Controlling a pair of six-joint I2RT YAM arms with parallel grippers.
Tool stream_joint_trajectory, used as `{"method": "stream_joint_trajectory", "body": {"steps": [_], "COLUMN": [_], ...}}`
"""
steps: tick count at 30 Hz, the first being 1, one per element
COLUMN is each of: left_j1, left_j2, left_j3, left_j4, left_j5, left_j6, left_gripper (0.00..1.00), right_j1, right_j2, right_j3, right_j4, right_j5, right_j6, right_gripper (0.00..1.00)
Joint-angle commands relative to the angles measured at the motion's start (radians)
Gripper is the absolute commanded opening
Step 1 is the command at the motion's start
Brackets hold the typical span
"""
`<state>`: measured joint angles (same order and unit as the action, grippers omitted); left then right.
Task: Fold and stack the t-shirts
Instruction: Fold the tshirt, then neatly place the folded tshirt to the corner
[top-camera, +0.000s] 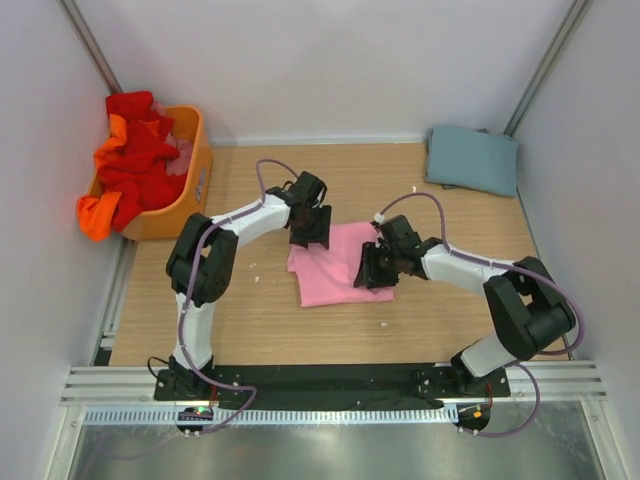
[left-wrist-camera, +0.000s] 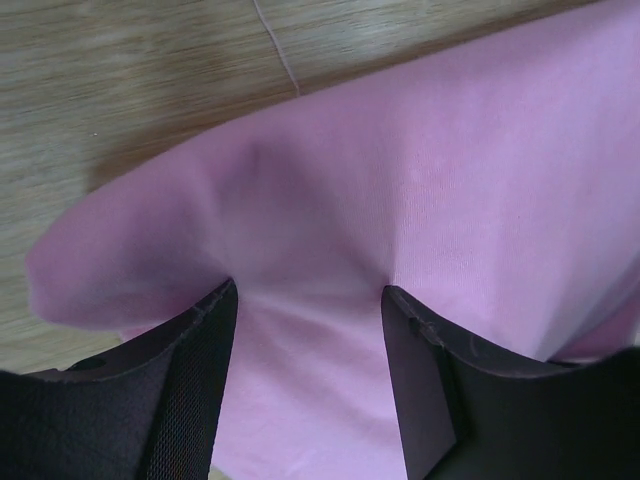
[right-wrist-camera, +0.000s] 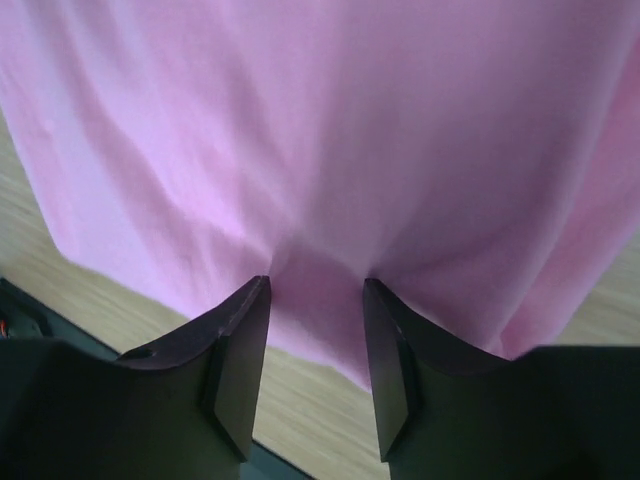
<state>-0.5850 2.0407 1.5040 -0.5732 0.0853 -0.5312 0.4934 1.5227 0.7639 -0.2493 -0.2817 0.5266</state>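
One light pink soft cloth t-shirt (top-camera: 335, 272) lies partly folded at the centre of the pale wooden table (top-camera: 250, 320). Both of the two arms reach onto it.

The left gripper (top-camera: 310, 232) sits at the shirt's 11 o'clock corner. In the left wrist view, its two dark fingers (left-wrist-camera: 190, 380) stand well apart over a raised fold of the pink cloth (left-wrist-camera: 450, 180), which fills the gap between them and puckers toward the tips (left-wrist-camera: 310, 290).

The right gripper (top-camera: 372, 270) is at the shirt's 3 o'clock edge. In the right wrist view, its two fingers (right-wrist-camera: 235, 360) are parted over the same cloth (right-wrist-camera: 330, 130), with creases running into the gap (right-wrist-camera: 316, 282).

One folded dusty grey-blue cloth t-shirt (top-camera: 472, 160) lies flat at 1 o'clock, well apart from the pink one.

One rigid orange plastic basket (top-camera: 200, 175) stands at 10 o'clock. It holds a heap of red cloth (top-camera: 135, 150), and orange cloth (top-camera: 95, 215) spills over its near left rim. How many garments make up that heap cannot be counted.
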Motion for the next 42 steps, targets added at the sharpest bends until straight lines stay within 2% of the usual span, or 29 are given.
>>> {"method": "stream_joint_trajectory", "body": {"steps": [1, 2, 3, 5, 6, 9, 14, 18, 22, 24, 30, 35, 40, 42], "left_j1": [0.004, 0.004, 0.004, 0.004, 0.004, 0.004, 0.004, 0.005, 0.007, 0.007, 0.008, 0.008, 0.008, 0.008], "left_j2": [-0.057, -0.075, -0.123, -0.178, -0.213, -0.341, -0.589, -0.795, -1.002, -1.103, -1.249, -1.284, -1.3, -1.306], "left_j3": [0.08, 0.09, 0.099, 0.114, 0.117, 0.095, -0.054, -0.235, -0.349, -0.401, -0.488, -0.522, -0.538, -0.541], "left_j4": [-0.045, -0.074, -0.088, -0.132, -0.151, -0.227, -0.303, -0.324, -0.323, -0.323, -0.333, -0.327, -0.321, -0.32], "left_j5": [-0.048, -0.05, -0.061, -0.077, -0.105, -0.154, -0.223, -0.285, -0.32, -0.34, -0.41, -0.414, -0.438, -0.44], "left_j6": [0.065, 0.068, 0.076, 0.08, 0.089, 0.109, 0.131, 0.142, 0.145, 0.145, 0.114, 0.071, 0.069, 0.069], "left_gripper": [0.61, 0.61, 0.61, 0.62, 0.63, 0.66, 0.67, 0.67, 0.7, 0.74, 0.8, 0.8, 0.8, 0.81], "right_j1": [0.039, 0.039, 0.039, 0.031, 0.025, -0.062, -0.238, -0.276, -0.296, -0.296, -0.297, -0.296, -0.276, -0.25], "right_j2": [-0.076, -0.113, -0.128, -0.147, -0.15, -0.136, -0.069, 0.033, 0.128, 0.18, 0.272, 0.292, 0.315, 0.315], "right_j3": [0.08, 0.11, 0.186, 0.267, 0.331, 0.38, 0.353, 0.348, 0.334, 0.322, 0.256, 0.177, 0.049, -0.009], "right_j4": [-0.077, -0.103, -0.166, -0.227, -0.273, -0.304, -0.249, -0.182, -0.107, -0.064, 0.031, 0.1, 0.287, 0.361], "right_j5": [0.051, 0.071, 0.093, 0.172, 0.194, 0.194, 0.096, 0.003, -0.095, -0.117, -0.142, -0.152, -0.284, -0.312], "right_j6": [0.012, 0.001, -0.013, -0.053, -0.065, -0.096, -0.129, -0.149, -0.145, -0.137, -0.102, -0.074, 0.007, 0.042], "right_gripper": [0.5, 0.53, 0.62, 0.73, 0.83, 0.9, 0.91, 0.92, 0.96, 0.97, 0.97, 0.97, 0.94, 0.89]}}
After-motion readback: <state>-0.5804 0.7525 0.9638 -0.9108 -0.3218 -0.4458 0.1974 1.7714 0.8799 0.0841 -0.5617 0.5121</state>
